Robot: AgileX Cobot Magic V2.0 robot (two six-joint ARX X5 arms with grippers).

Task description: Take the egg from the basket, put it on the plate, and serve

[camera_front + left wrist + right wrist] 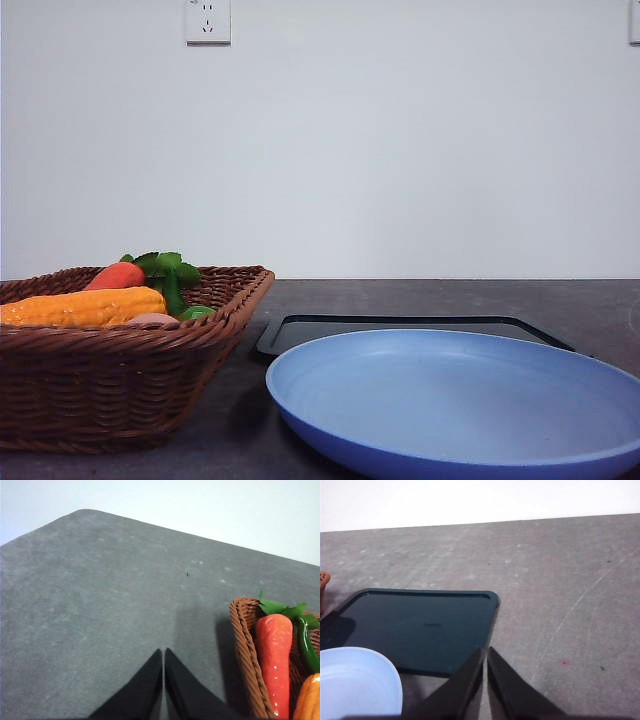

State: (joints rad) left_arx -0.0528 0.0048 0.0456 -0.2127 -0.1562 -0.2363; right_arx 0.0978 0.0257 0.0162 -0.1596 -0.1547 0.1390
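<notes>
The brown wicker basket (120,375) sits at the front left of the table. Just the pinkish top of the egg (152,318) peeks over its rim, below the corn. To its right lies the light blue plate (450,400), with nothing on it. My left gripper (164,651) is shut and holds nothing, hovering over bare table beside a corner of the basket (245,645). My right gripper (485,651) is shut too, in front of the black tray, with the plate (355,680) off to one side.
An orange corn cob (85,306), a red carrot (115,275) with green leaves, and a green pepper (197,312) share the basket. A flat black tray (400,325) lies behind the plate. Grey tabletop (560,580) stretches to the white wall.
</notes>
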